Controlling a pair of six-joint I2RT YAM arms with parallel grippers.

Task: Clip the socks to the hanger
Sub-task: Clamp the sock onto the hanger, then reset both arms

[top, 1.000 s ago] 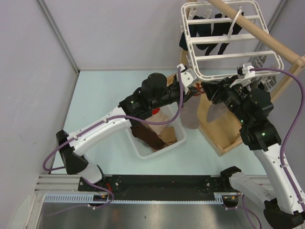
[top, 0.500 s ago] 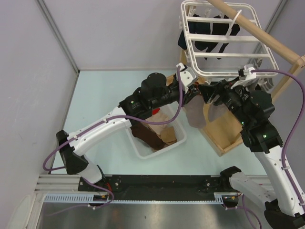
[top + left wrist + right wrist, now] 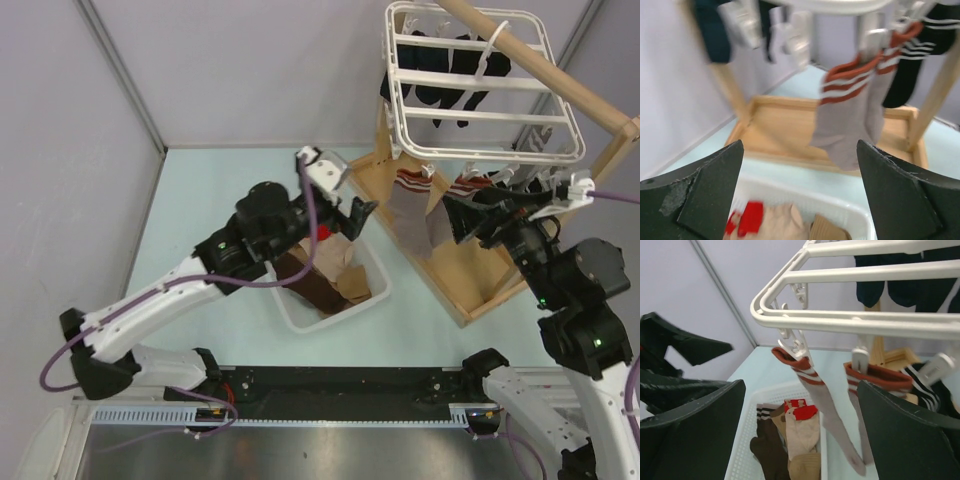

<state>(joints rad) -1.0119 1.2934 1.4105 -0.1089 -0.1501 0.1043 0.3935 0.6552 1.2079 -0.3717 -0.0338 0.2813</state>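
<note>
The white hanger (image 3: 480, 85) hangs from the wooden pole at the back right. Two grey socks with maroon-and-white cuffs (image 3: 405, 215) (image 3: 825, 400) dangle from clips on its near edge, and dark socks (image 3: 445, 75) hang further back. A black sock with white stripes (image 3: 912, 65) hangs beside the grey pair (image 3: 845, 125). My left gripper (image 3: 350, 205) (image 3: 799, 150) is open and empty above the basket, left of the grey socks. My right gripper (image 3: 462, 220) (image 3: 800, 385) is open and empty just right of them, below the frame (image 3: 850, 320).
A white slotted basket (image 3: 298, 318) (image 3: 740, 450) in the middle holds brown, beige and red-cuffed socks (image 3: 815, 435). The wooden rack's pole (image 3: 530, 60) and base tray (image 3: 470, 275) stand at the right. Grey walls enclose the back and left.
Both grippers have opened and let go of the grey sock and clip. The left arm has pulled back left over the basket; the right has drawn back right. The hanger swung slightly.
</note>
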